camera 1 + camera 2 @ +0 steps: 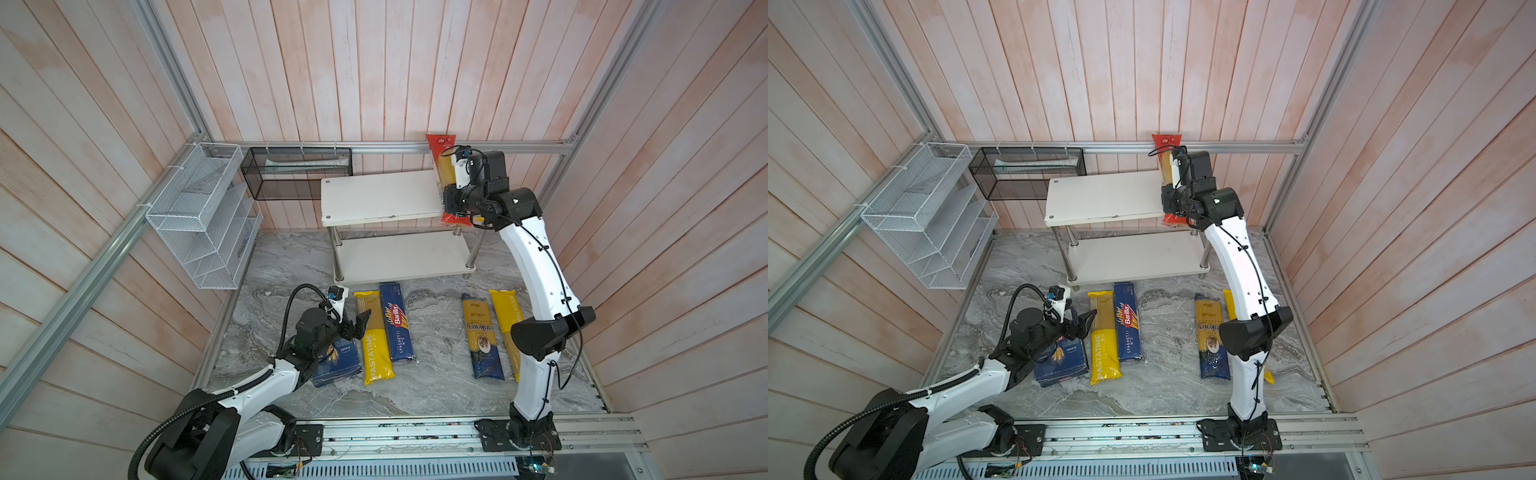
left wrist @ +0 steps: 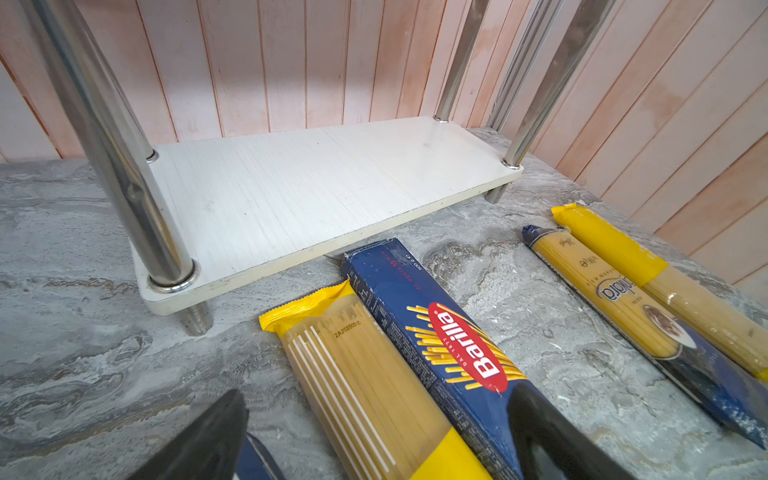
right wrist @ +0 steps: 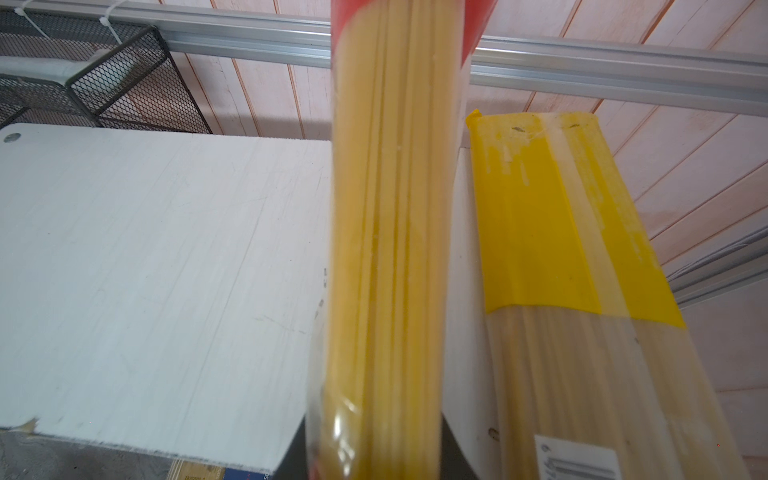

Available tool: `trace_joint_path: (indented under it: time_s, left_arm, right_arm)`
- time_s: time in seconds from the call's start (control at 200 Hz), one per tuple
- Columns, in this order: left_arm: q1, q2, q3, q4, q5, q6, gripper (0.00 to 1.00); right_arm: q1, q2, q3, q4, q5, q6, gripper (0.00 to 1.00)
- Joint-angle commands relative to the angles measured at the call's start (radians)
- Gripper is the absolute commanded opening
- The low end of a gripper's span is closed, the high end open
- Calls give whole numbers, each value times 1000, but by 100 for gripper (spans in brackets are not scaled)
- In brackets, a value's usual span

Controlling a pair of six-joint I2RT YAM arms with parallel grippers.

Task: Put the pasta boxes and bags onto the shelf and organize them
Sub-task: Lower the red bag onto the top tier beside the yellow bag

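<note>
**A:** So, where is the red-and-clear spaghetti bag (image 1: 443, 170)?

**B:** In the right gripper (image 1: 445, 200). Its jaws are clamped on the bag's lower half. The bag is held top end up at the right end of the top board (image 1: 374, 195) of the shelf (image 1: 338, 249), and its red lower end hangs past the front edge. Whether it touches the board, I cannot tell.

**A:** What else is on that board?

**B:** In the right wrist view a yellow-and-clear bag (image 3: 561, 249) lies just beside the held one, on the side away from the black mesh basket (image 3: 124, 79).

**A:** And the left gripper (image 1: 360, 323)?

**B:** Its jaws are spread wide and hold nothing. It hangs low, beside the clear half of the PASTATIME bag (image 1: 374, 340).

**A:** Where is the rest?

**B:** Flat on the marble tabletop (image 1: 436, 374), in front of the shelf, all lying lengthwise. The wide Barilla box (image 1: 340, 361) sits partly under the left arm. Next comes the PASTATIME bag, touching the Barilla Spaghetti box (image 1: 397, 322). Well apart to the right, the gold-and-dark-blue bag (image 1: 482, 336) lies just beside another yellow bag (image 1: 507, 316), which is partly hidden behind the right arm
</note>
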Motion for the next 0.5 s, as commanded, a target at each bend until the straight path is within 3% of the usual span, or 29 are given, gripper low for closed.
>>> trace_joint_path:
  time_s: [0.0, 0.175, 0.27, 0.495]
  left_arm:
    - [-4, 4, -5, 16, 2, 1, 100]
    - [-4, 4, -3, 15, 0, 0, 100]
    - [-4, 2, -4, 16, 2, -1, 100]
    - [-4, -2, -5, 13, 2, -1, 100]
  right_arm:
    - [-3, 23, 28, 108, 37, 2, 10]
    - [-2, 26, 28, 106, 38, 11, 19]
    - [-2, 25, 28, 102, 37, 17, 32]
    - [-2, 14, 30, 120, 39, 30, 39]
